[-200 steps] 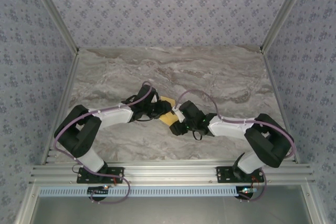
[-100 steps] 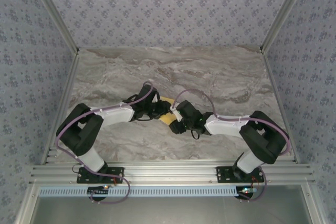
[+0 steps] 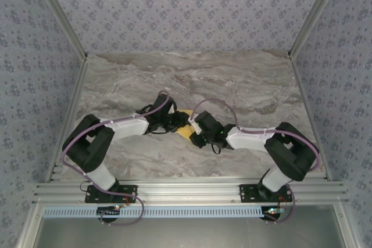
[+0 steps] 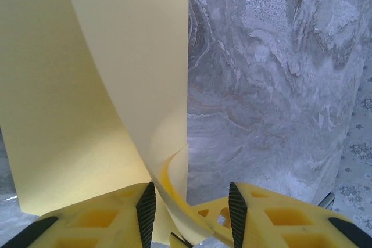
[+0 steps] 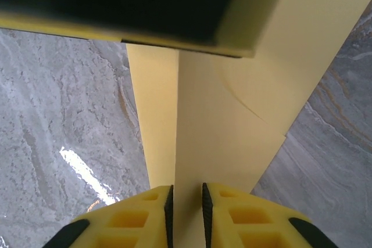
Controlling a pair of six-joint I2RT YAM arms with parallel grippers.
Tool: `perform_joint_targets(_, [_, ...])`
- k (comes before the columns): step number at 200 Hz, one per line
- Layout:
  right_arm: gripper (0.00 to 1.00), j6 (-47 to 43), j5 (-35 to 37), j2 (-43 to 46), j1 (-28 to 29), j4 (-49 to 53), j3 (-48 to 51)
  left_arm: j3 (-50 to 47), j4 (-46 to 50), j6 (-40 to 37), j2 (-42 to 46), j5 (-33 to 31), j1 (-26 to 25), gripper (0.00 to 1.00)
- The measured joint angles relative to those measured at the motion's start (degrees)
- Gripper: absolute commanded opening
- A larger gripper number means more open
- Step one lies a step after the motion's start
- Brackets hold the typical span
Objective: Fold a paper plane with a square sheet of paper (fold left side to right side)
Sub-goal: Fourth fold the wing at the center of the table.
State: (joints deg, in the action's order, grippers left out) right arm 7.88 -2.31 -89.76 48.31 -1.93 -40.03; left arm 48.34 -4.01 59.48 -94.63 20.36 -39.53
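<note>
Top external view, item one: the square sheet of paper point(image 3: 185, 134), mustard-yellow, is lying on the middle of the marble tabletop point(image 3: 244, 91), partly lifted off that tabletop. Left wrist view: the left gripper point(image 4: 189, 216) is standing with its jaws apart. The sheet is lying mostly flat on the tabletop ahead of it, and a curled lower edge is sitting loose in the gap, brushing one of the black pads point(image 4: 146, 210) without being pinched. Right wrist view: the right gripper point(image 5: 186, 207) is holding its jaws narrow, with a layer of the sheet running up between them above the tabletop; whether they are biting on it yet cannot be told. Handling, as a judgement: the paper is looking very light, limp and springy, is bowing under its own weight, is likely creasing at any hard pinch, and is probably sliding easily on the polished marble. Best hold: an edge or corner, taken shallow and flat, with the other gripper pinning the rest to the tabletop while the left side is travelling over to the right.
</note>
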Motion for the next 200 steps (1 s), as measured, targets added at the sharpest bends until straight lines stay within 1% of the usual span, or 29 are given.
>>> perform_joint_targets(14, [0.15, 0.02, -0.04, -0.04, 0.0, 0.0, 0.0, 0.0, 0.42, -0.04, 0.0, 0.0, 0.04, 0.44])
perform_joint_targets(52, [0.12, 0.57, -1.01, -0.04, -0.02, -0.04, 0.0, 0.0, 2.93, -0.44, 1.07, -0.46, 0.15, 0.51])
perform_joint_targets(77, [0.1, 1.81, -3.23, -0.04, -0.68, -0.46, 0.02, -1.22, 4.26, -0.9, 4.33, -1.7, 0.79, 0.55])
perform_joint_targets(102, [0.09, 3.19, -6.4, -0.04, -1.73, -0.92, 0.04, -4.04, 4.26, -0.9, 9.2, -2.62, 1.88, 0.56])
perform_joint_targets(116, [0.09, 3.8, -8.35, -0.04, -2.51, -1.42, 0.17, -5.2, 4.24, -0.9, 10.88, -3.19, 2.4, 0.54])
perform_joint_targets(151, [0.08, 5.42, -12.52, -0.26, -4.72, -2.62, 1.05, -6.82, 4.2, -0.81, 11.19, -3.43, 2.78, 0.4])
perform_joint_targets(169, [0.08, 6.29, -14.32, -0.42, -5.6, -3.48, 1.64, -6.91, 3.65, -0.61, 10.1, -3.19, 2.78, 0.38])
perform_joint_targets(200, [0.07, 7.52, -16.72, -0.85, -6.64, -4.63, 2.14, -6.91, 1.84, -0.44, 6.84, -2.32, 2.75, 0.38])
